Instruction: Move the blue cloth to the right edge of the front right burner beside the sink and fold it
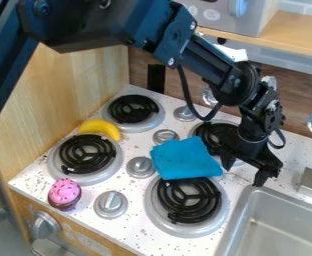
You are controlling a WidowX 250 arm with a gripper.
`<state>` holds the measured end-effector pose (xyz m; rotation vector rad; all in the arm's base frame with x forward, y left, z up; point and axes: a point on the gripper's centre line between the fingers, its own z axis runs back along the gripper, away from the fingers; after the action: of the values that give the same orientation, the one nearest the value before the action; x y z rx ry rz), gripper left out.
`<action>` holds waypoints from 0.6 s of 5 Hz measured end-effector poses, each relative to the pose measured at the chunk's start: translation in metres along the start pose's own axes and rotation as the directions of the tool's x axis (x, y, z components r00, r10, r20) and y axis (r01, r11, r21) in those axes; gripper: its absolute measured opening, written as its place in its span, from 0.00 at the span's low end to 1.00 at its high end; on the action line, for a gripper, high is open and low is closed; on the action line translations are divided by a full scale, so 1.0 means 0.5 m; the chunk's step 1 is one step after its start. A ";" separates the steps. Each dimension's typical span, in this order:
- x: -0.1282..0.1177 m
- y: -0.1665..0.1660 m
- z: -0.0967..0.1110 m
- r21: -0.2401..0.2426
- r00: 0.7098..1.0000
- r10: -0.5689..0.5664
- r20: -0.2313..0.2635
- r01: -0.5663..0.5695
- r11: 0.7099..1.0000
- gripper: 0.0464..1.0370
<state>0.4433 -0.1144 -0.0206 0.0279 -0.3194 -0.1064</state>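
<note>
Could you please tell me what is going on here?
The robot's black pincer hangs open beside the rear right burner, close to a blue cloth; contact between them is unclear. The cloth lies between the two right burners, partly over the front one. A yellow banana and pink-topped cupcake sit at the left.

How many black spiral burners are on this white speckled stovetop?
4: the far-left burner, the near-left burner, the far-right burner, partly hidden by the robot's black gripper, and the near-right burner, at the near edge of the turquoise cloth.
</note>
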 end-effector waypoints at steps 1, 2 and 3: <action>-0.035 0.003 -0.038 0.008 0.998 -0.002 -0.058 0.002 1.000 0.96; -0.040 0.002 -0.013 -0.028 0.999 0.032 -0.022 -0.033 0.999 0.96; 0.005 0.037 0.065 -0.051 0.991 0.093 0.100 -0.089 0.995 0.96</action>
<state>0.4375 -0.0965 0.0116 -0.0382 -0.4196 -0.0246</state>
